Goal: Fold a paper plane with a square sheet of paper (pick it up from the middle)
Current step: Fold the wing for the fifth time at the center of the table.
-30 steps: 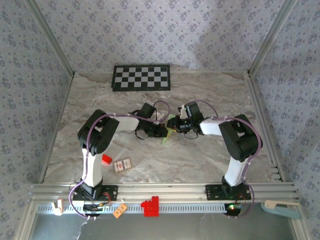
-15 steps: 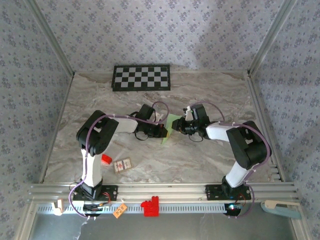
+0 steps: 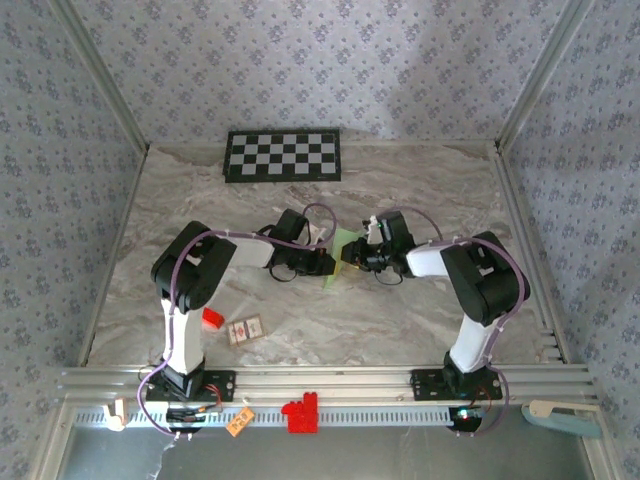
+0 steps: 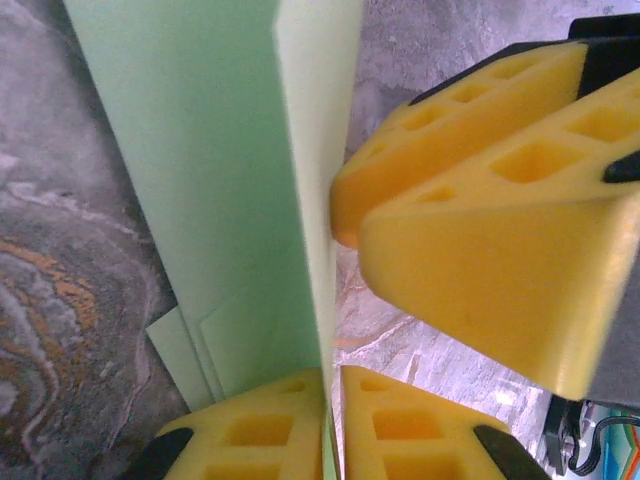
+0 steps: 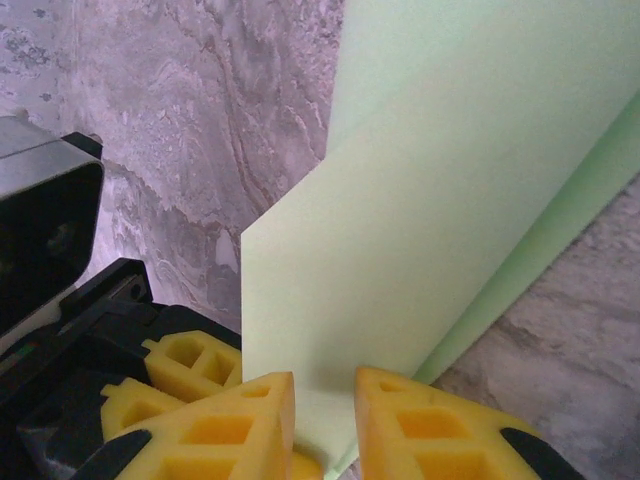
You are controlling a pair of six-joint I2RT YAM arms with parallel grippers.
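Observation:
The square sheet of paper, pale green and partly folded, lies mid-table between both grippers, with one flap standing upright. My left gripper is shut on the lower edge of that flap, its yellow fingers nearly touching. The right gripper faces the flap's flat side with its jaws a little apart, and the paper lies behind them, not pinched. In the left wrist view its fingertips touch the flap from the right. In the top view the left gripper and right gripper almost meet.
A black-and-white checkerboard panel lies at the back of the marble table. A small red block and a small card sit near the left arm's base. A red piece rests on the front rail.
The right arm drew its wrist back to the right, uncovering more of the green paper, then shifted slightly left again. The left arm has hardly moved.

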